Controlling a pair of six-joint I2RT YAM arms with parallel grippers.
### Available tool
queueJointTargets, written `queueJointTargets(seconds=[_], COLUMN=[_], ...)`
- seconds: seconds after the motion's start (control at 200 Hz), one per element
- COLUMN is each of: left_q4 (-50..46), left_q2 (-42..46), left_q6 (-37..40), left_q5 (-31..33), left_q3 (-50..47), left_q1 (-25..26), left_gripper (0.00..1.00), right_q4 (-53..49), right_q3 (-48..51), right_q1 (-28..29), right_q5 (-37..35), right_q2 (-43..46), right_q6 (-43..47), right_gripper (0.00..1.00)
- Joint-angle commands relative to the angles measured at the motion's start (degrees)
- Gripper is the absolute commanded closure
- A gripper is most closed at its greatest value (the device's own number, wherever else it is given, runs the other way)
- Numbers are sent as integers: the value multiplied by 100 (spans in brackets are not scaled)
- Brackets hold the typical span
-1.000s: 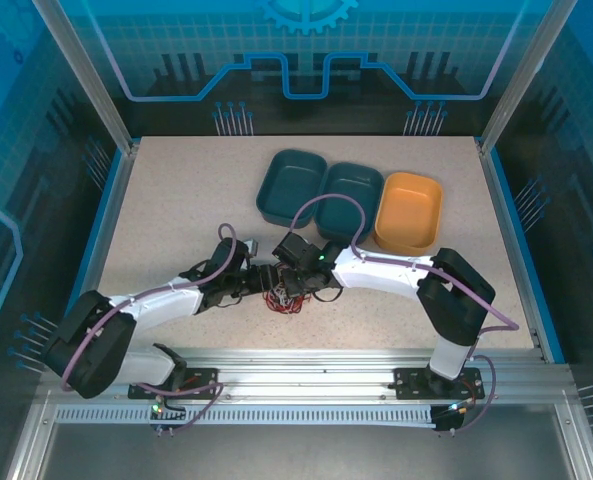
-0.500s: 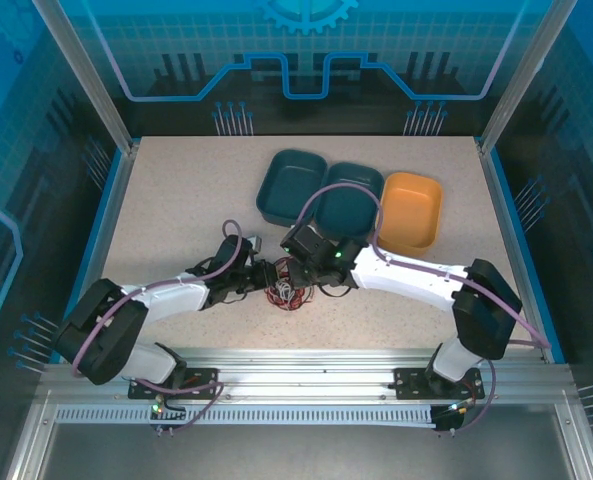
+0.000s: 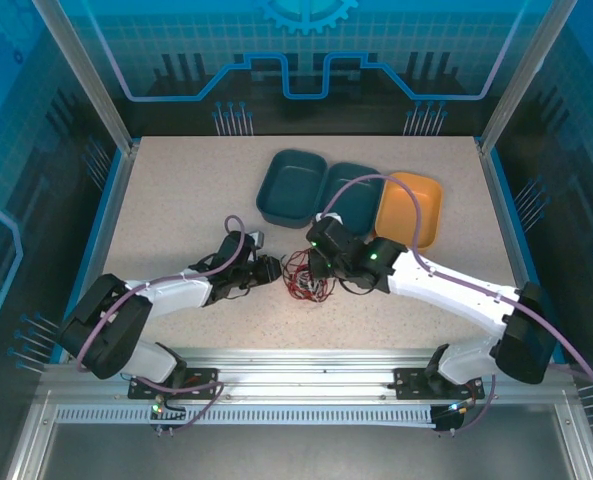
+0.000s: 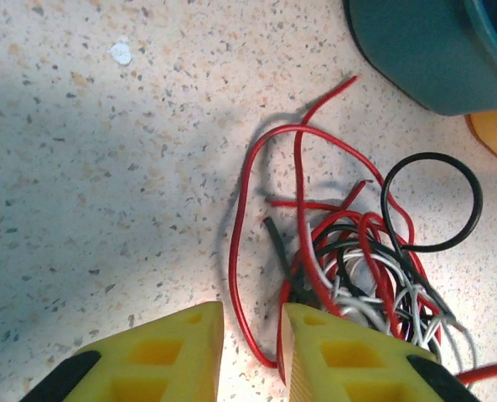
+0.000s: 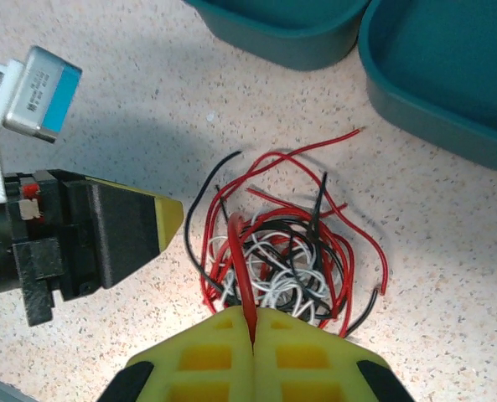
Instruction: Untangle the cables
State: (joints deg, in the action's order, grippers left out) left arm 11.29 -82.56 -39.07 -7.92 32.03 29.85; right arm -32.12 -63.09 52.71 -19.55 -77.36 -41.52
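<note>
The cables (image 3: 306, 283) lie as one red, black and white tangle on the table between my two grippers. My right gripper (image 5: 254, 328) is shut on a red cable (image 5: 244, 268) that rises out of the tangle, over white loops (image 5: 273, 276) and a black strand (image 5: 188, 226). My left gripper (image 4: 252, 314) sits at the tangle's left edge, its jaws a little apart. A loop of red cable (image 4: 240, 243) lies loose in that gap. To the right curl a black ring (image 4: 432, 155) and white strands (image 4: 310, 266). From above, the left gripper (image 3: 272, 270) and right gripper (image 3: 316, 272) face each other.
Two teal trays (image 3: 291, 186) (image 3: 351, 195) and an orange tray (image 3: 409, 210) stand in a row just behind the tangle, all empty. The nearer teal tray's wall (image 4: 424, 59) is close to the cables. Bare table stretches to the left and front.
My right arm has swung right and back, dragging the tangle to the right with the red cable. My left gripper followed to the right and its jaws narrowed.
</note>
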Motion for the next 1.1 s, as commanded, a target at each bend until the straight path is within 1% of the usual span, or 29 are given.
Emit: queueJointTargets(seconds=[0.0, 0.185, 0.275, 0.36, 0.445, 0.57, 0.645, 0.67, 0.715, 0.77, 0.921, 1.061, 1.096], left_q4=[159, 235, 269, 311, 321, 338, 354, 348, 349, 326, 358, 100, 122], left_q2=[-56, 111, 234, 385, 540, 730, 831, 861, 882, 876, 680, 356, 264], left_q6=[-13, 94, 161, 164, 145, 37, -37, -55, -87, -101, -191, -563, -601], left_q5=[-227, -410, -447, -439, -399, -353, -295, -277, -205, -151, -83, 175, 155], left_q3=[202, 242, 225, 177, 138, 129, 129, 128, 145, 191, 342, 556, 606], left_q1=[31, 40, 46, 52, 56, 65, 74, 72, 76, 84, 118, 154, 158], left_gripper=[70, 59, 50, 44, 36, 27, 18, 12, 6, 1, 1, 1, 2], right_q4=[4, -40, -31, -30, 14, 141, 216, 252, 334, 451, 606, 593, 595], right_q3=[115, 82, 26, -27, -38, 23, 55, 64, 84, 106, 66, -45, -64], right_q1=[-59, -59, -64, -59, -59, -59, -59, -59, -59, -52, 1, 105, 124], right_q5=[-181, -246, -234, -183, -129, -62, 9, 44, 119, 223, 312, 276, 276], right_q2=[267, 518, 662, 779, 888, 1009, 1065, 1072, 1104, 1129, 1188, 1182, 1176], right_q6=[91, 208, 331, 438, 518, 569, 598, 616, 645, 694, 826, 942, 976], right_gripper=[100, 100, 100, 100, 100, 100, 100, 100, 100, 100, 100, 100, 100])
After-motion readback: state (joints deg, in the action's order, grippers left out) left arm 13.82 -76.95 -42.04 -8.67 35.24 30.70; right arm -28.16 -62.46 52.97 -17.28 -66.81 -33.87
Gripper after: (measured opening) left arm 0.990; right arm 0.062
